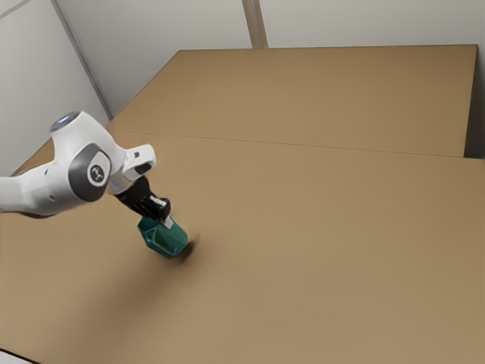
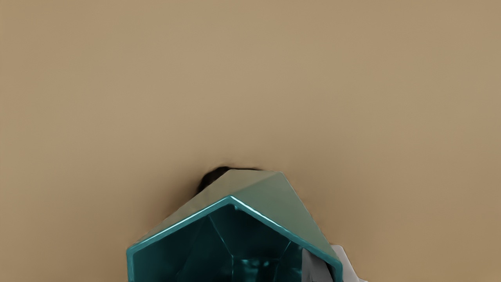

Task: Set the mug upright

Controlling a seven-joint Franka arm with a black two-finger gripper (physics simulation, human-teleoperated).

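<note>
Black two-finger gripper point(image 1: 165, 221): fingers nearly together, just the mug's wall pinched between. Wrist view: one finger point(image 2: 314, 268) inside the mouth, the other outside the same wall; both tips flat, smooth, light grey. Mug point(image 2: 283, 203): teal, faceted, angular rim with hard corners and a bright glossy edge; dark, shiny inner walls with crease lines; outer facets look duller, grey-green to tan in the wrist view. Mug tilted, not upright, mouth toward the exterior view's left, base end toward its right. Over the near part of the table; can't tell if the base touches. Dark smudge point(image 1: 188, 247) on the tabletop by the base end, soft-edged.

Arm point(image 1: 57, 186): white, smooth, rounded shells, slight gloss; dark grey ring around a joint cap with a round emblem, too small to read. Bluish round cap on top. Small dark mark on the white hand housing, also unreadable.

Table point(image 1: 326, 227): flat, matte, plain tan-brown, thin straight seam across it, dark side face at the exterior view's right. Behind: pale grey smooth wall point(image 1: 364, 23), brown wood-look strip point(image 1: 255, 23) running up it.
</note>
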